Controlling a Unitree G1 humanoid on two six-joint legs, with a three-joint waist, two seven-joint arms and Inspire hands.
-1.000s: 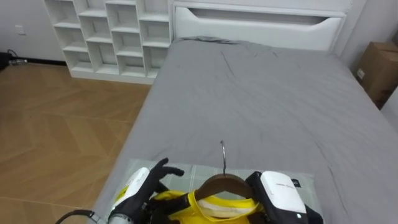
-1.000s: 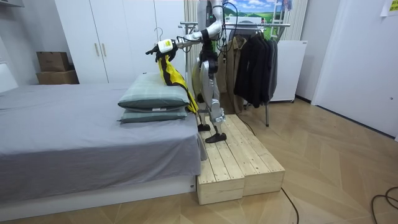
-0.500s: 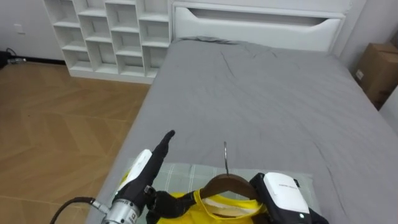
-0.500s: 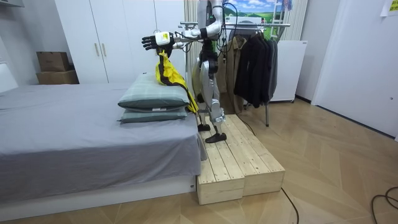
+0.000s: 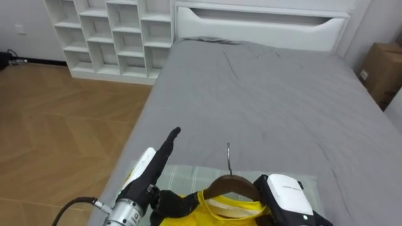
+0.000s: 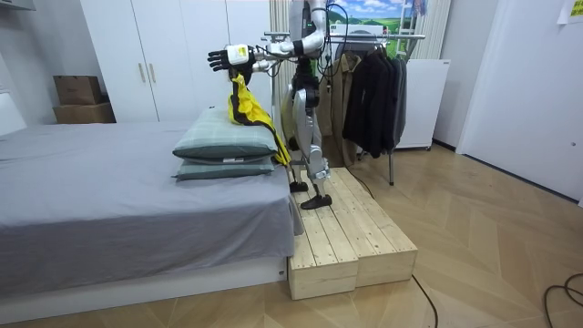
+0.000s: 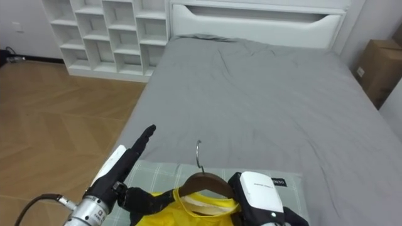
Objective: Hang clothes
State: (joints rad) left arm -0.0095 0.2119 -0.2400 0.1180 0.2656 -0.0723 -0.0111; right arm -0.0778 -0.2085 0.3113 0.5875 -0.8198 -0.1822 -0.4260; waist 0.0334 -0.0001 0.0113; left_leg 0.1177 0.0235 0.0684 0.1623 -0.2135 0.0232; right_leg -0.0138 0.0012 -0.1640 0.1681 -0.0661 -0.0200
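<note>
Holding wooden hanger (image 5: 230,186) with yellow garment (image 5: 221,211) in curled right hand (image 5: 286,196) over pillows (image 5: 188,176); left hand (image 5: 154,161) outstretched, fingers straight, above bed (image 5: 264,94)

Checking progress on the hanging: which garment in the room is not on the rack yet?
The yellow garment on the wooden hanger, held up over the pillows; the dark clothes already hang on the rack behind the robot.

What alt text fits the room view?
A humanoid robot stands on a pale wooden platform beside a grey-covered bed, a yellow garment hanging under its outstretched arms by two stacked green pillows. Its left hand is raised, open; dark clothes hang on a metal rack behind.
</note>
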